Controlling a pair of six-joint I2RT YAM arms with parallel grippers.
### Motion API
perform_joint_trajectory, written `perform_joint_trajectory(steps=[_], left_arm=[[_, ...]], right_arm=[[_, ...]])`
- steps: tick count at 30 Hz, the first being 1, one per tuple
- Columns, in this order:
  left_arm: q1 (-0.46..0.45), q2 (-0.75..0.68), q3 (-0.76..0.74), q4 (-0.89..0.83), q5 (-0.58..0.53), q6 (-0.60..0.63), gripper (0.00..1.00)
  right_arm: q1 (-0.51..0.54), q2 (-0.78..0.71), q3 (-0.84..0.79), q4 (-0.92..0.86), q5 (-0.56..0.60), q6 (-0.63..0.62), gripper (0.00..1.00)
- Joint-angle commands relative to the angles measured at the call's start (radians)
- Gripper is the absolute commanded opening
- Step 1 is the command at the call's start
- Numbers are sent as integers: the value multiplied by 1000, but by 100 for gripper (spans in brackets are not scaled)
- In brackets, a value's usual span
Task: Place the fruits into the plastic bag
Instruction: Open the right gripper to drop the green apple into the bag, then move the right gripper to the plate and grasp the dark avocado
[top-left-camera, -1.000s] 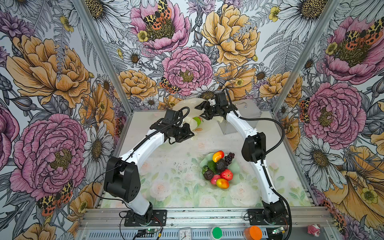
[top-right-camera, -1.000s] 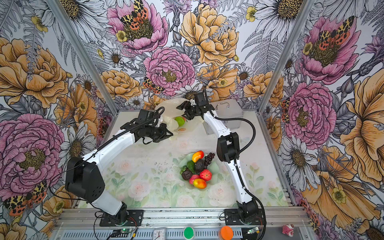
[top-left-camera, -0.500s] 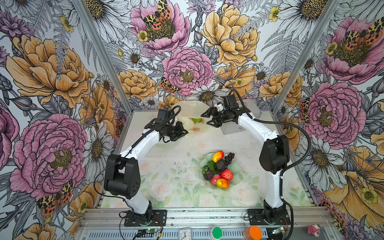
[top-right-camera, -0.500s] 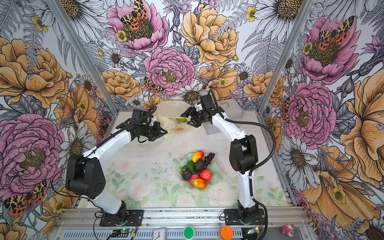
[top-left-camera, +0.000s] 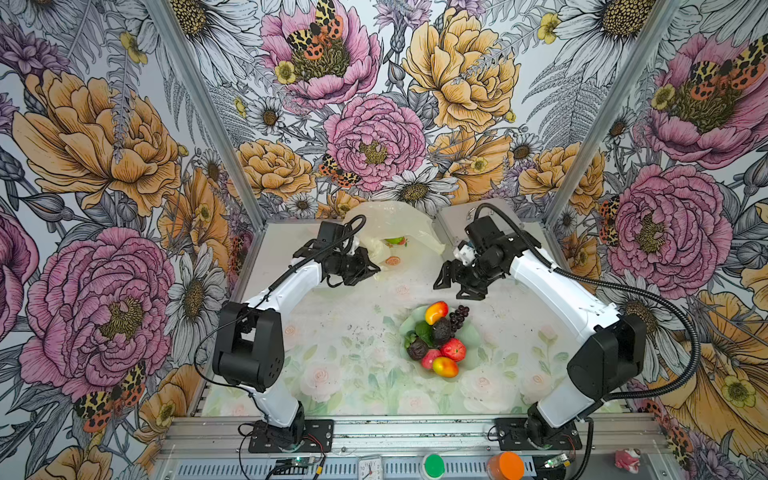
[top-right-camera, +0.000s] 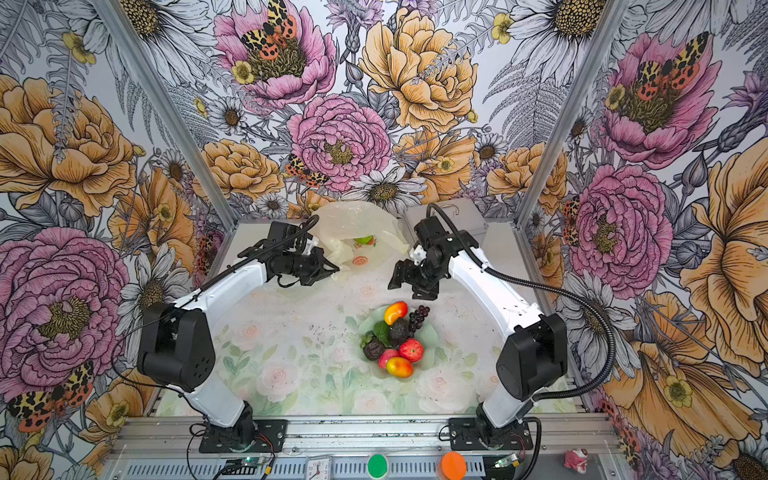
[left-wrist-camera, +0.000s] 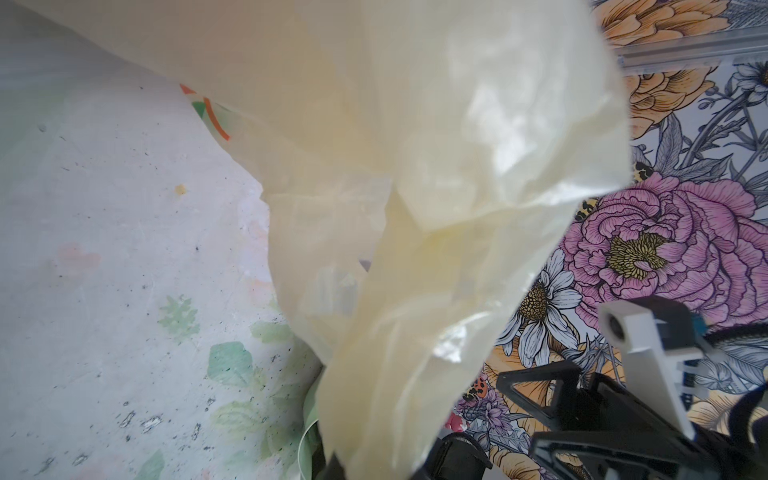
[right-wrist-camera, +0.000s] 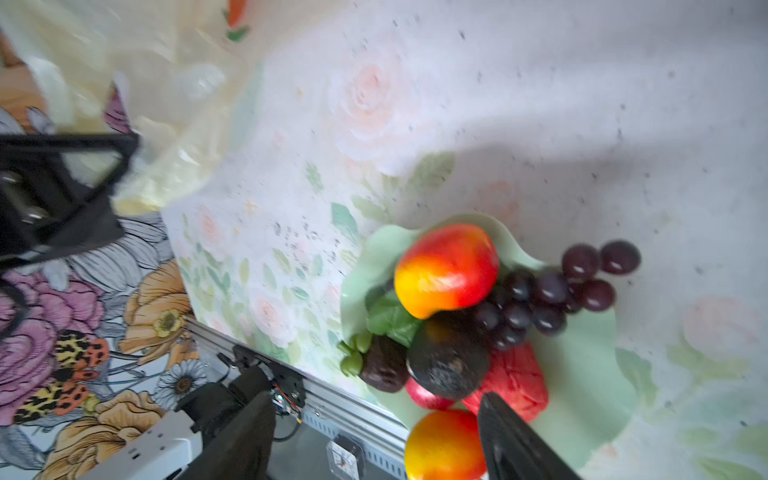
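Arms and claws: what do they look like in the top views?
The left arm and right arm have white links with boxy black joints. The left claw and right claw are black and angular. A ribbed black cable runs along the right arm.

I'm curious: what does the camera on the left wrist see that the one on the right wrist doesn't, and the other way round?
Only the left wrist view: the plastic bag from right up close, its cream film bunching down toward the camera and filling most of the frame.
Only the right wrist view: the fruits seen plainly, with a mango, grapes and an avocado piled together, and the right gripper open near them.
Both: the bag and the flowered table cover.
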Motion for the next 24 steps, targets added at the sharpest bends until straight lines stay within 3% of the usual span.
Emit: perform_joint_trajectory(steps=[1, 8, 24], left_arm=[[1, -8, -27, 24, 32, 25, 0], [-24, -36, -71, 24, 25, 20, 0], [-21, -124, -144, 24, -3, 10, 0]], right_arm=[[51, -44, -64, -64, 90, -11, 79], [112, -18, -156, 69, 66, 53, 78], [150, 104, -184, 108, 136, 35, 69]])
